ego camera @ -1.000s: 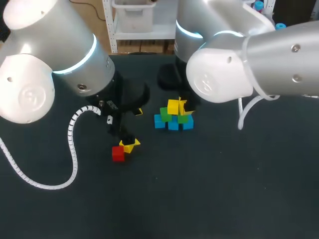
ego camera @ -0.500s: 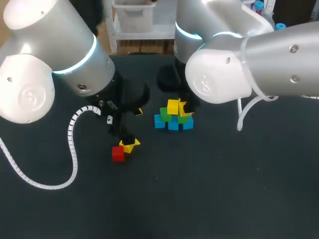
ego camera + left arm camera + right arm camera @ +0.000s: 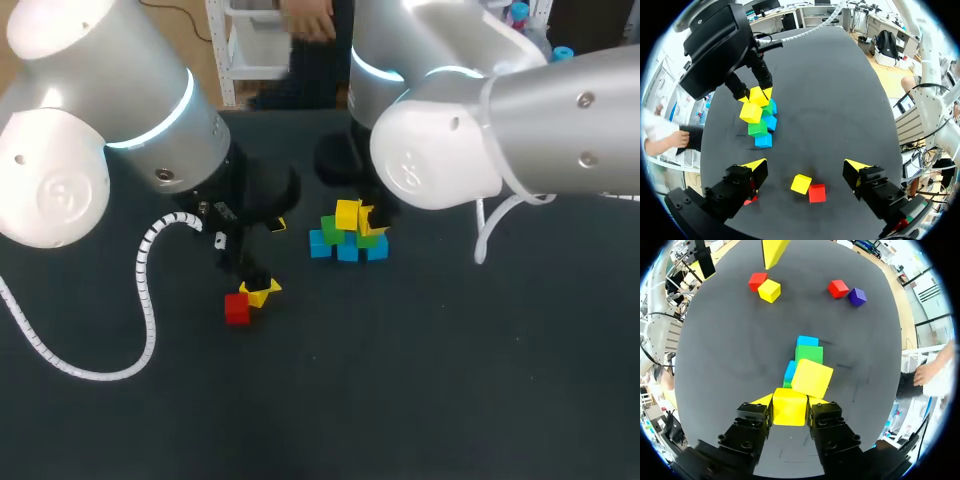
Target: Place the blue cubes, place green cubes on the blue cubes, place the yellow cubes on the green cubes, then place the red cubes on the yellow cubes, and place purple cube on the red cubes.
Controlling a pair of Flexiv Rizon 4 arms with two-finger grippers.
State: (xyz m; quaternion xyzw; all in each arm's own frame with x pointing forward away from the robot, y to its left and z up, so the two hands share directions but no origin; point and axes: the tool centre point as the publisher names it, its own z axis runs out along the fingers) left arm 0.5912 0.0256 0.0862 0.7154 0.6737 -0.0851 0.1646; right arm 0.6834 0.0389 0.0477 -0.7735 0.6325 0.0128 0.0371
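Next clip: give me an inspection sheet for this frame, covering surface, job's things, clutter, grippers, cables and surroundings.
Surface: black table.
Job's things: blue cubes at the base, green cubes on them, stacked yellow cube on top; loose yellow cube against a red cube; second red cube beside the purple cube, away from the stack.
Clutter: nothing seen.
Grippers: left gripper, jaws open, over the loose pair; right gripper, jaws shut on the held yellow cube at the stack.
Cables: white coiled cable from the left arm hangs above the table; white cable loops by the right arm.
Surroundings: white shelf and a person by the table; lab desks further off.
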